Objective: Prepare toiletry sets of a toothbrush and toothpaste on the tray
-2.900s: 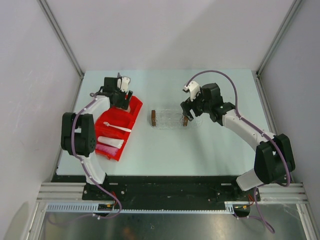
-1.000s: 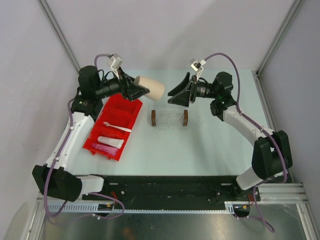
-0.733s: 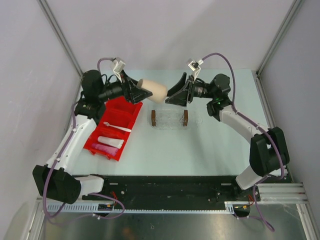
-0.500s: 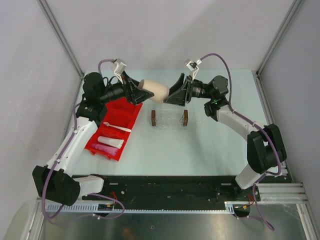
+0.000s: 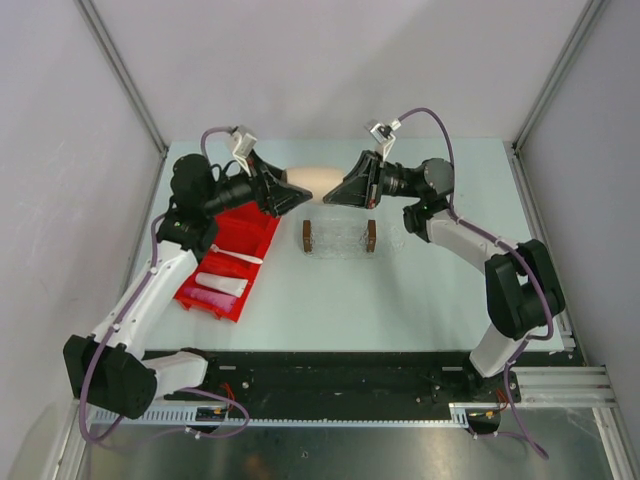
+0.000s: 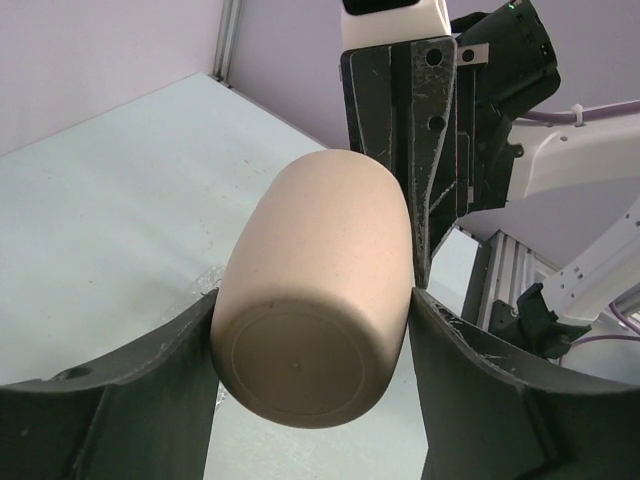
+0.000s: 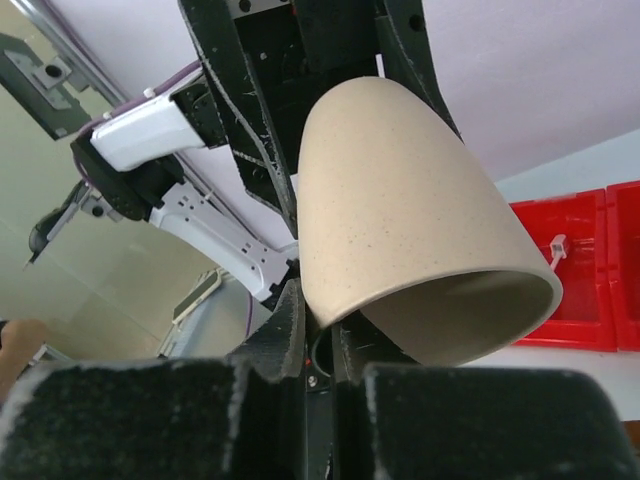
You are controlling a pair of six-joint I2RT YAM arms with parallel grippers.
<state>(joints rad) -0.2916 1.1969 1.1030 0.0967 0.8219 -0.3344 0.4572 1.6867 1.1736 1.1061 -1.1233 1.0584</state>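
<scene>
Left tool [image 6: 312,335] clamped on the cup [image 6: 320,240] at twelve o'clock of the tray [image 5: 340,240], right tool [image 7: 318,340] straddling its rim, grip unclear: looks like a handover, so pinch first, then release.

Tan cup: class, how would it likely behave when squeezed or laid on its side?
The tan cup looks thin-walled at its open rim, but it is probably rigid and would keep its shape when squeezed. Its round, tapered body would likely roll in a curve.
</scene>
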